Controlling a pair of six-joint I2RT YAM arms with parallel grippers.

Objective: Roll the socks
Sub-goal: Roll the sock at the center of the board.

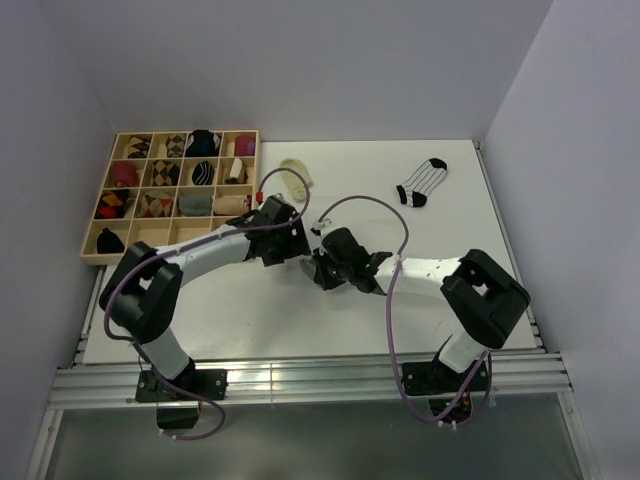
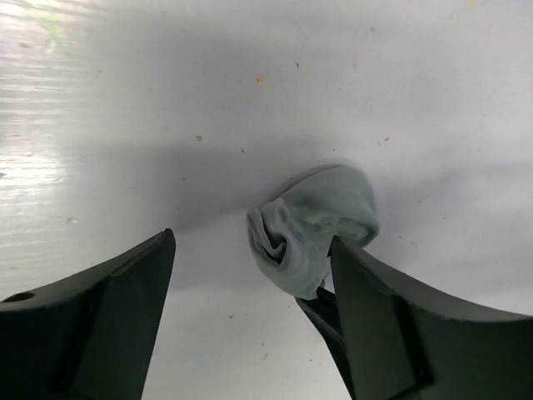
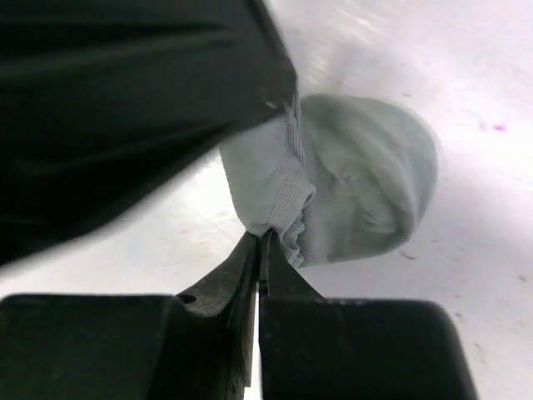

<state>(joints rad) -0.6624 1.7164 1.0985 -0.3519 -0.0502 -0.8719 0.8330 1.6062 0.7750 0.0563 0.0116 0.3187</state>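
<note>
Overhead: arms (image 1: 230, 245) hide grey sock (image 3: 366, 175) | wrist views: bundled, puckered lump | right gripper (image 3: 260, 243) pinching its edge | left gripper (image 2: 251, 243) spread wide

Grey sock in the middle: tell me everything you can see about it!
The grey sock is soft knit cloth, bunched into a rounded, wrinkly ball with a ribbed cuff edge. It rests on the white table. The right pincer is shut on its cuff; the open left pincer straddles it.
</note>
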